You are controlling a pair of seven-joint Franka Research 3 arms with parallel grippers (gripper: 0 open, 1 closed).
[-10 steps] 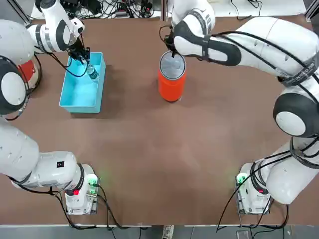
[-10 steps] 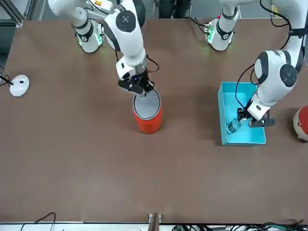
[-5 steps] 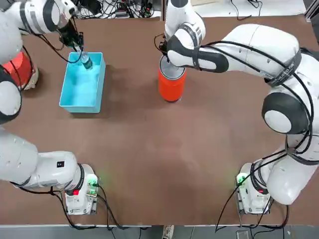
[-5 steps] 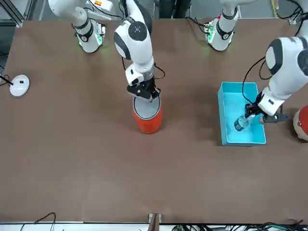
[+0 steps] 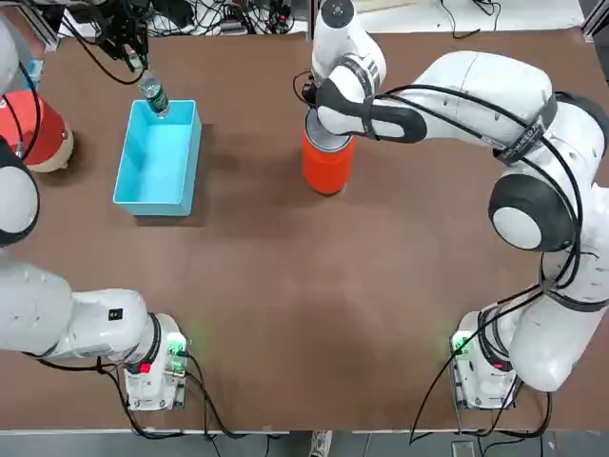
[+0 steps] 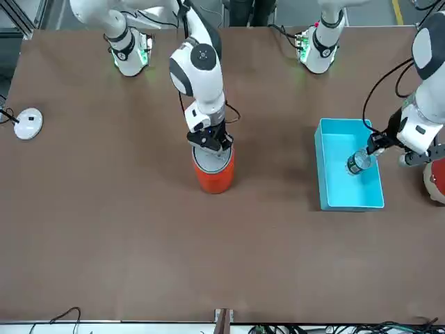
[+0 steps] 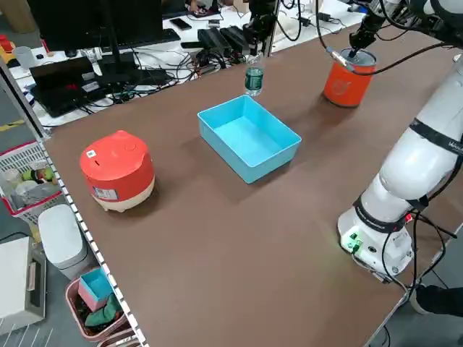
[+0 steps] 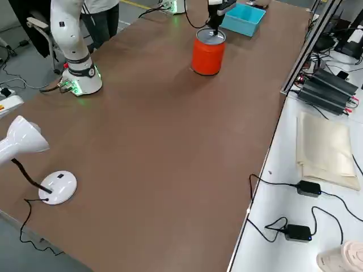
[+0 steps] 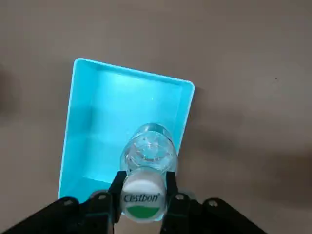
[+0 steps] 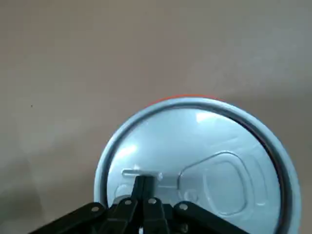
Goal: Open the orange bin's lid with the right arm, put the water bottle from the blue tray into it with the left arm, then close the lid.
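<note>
The orange bin (image 5: 326,169) (image 6: 214,175) stands mid-table toward the far side, with the grey lid (image 10: 204,161) (image 6: 212,156) on top. My right gripper (image 6: 211,142) (image 10: 144,181) points down onto it, shut on the lid's small tab near the rim. At the far left lies the blue tray (image 5: 152,176) (image 6: 344,193) (image 9: 97,122). The water bottle (image 5: 153,97) (image 6: 357,163) (image 9: 148,153) hangs upright in the air above the tray's far end. My left gripper (image 5: 141,72) (image 9: 143,196) is shut on its capped neck.
A red-and-white rounded cooker (image 5: 33,133) (image 7: 116,170) sits left of the tray near the table edge. A white lamp with a round base (image 6: 28,124) (image 8: 57,187) stands at the robot's right side. Cables and electronics lie beyond the far edge.
My left gripper has lifted the water bottle out of the tray and carried it up and toward the far end. The right gripper has moved across and down onto the lid's tab while its arm shifted.
</note>
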